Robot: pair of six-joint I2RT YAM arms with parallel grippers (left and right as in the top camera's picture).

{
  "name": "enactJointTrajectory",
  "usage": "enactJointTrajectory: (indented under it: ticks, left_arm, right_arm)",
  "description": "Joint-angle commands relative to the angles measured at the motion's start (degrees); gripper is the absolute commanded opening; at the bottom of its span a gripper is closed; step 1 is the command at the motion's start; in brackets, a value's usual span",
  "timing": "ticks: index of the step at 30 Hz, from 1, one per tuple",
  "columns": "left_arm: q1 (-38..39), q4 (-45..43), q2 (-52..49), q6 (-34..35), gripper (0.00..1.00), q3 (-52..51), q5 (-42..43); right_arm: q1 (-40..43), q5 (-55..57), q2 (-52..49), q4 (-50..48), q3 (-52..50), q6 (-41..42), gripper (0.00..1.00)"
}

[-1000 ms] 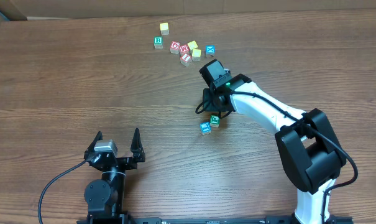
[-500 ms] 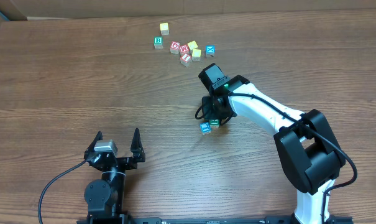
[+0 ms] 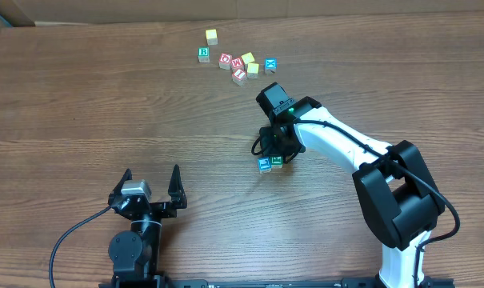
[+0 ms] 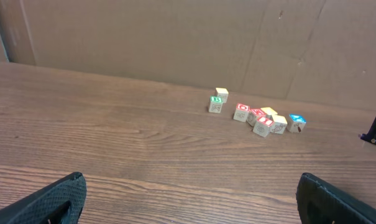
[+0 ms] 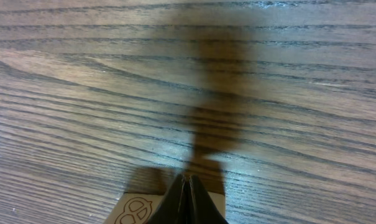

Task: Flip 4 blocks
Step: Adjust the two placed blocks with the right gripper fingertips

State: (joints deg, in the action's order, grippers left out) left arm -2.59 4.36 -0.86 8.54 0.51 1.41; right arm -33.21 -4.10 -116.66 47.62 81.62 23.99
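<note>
Two blocks lie side by side mid-table: a blue-framed block (image 3: 264, 164) and a green-framed block (image 3: 277, 161). My right gripper (image 3: 275, 150) is shut with nothing between its fingers, its tips just behind and over the pair. In the right wrist view the shut right gripper (image 5: 188, 178) points down over a pale block face (image 5: 135, 210) with an outlined drawing. Several more blocks cluster at the far side, among them a green B block (image 3: 203, 54) and a blue X block (image 3: 270, 65). My left gripper (image 3: 152, 181) stands open and empty at the near edge.
The left wrist view shows the far block cluster (image 4: 260, 117) in front of a brown cardboard wall (image 4: 175, 37), between the open left gripper (image 4: 191, 182) fingers. The right arm (image 3: 346, 144) reaches diagonally across the right side of the wooden table (image 3: 106, 120).
The right gripper has come down and forward onto the two blocks. The green-framed block has shifted toward the near side and now sits level with the blue one. The left arm is unmoved.
</note>
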Motion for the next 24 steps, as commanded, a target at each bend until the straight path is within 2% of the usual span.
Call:
enactJointTrajectory:
  ticks: [1, 17, 24]
  left_arm:
    - [0.3, 0.1, 0.6, -1.3, 1.00, -0.2, -0.3]
    - [0.3, 0.1, 0.6, -1.2, 1.00, -0.2, -0.3]
    - [0.3, 0.1, 0.6, -1.3, 1.00, -0.2, -0.3]
  right_arm:
    - [-0.3, -0.9, -0.2, -0.1, -0.2, -0.3, 0.04]
    - [-0.3, -1.6, -0.1, 0.2, -0.1, -0.2, 0.04]
    - [2.3, -1.6, 1.8, 4.8, 6.4, 0.0, 0.04]
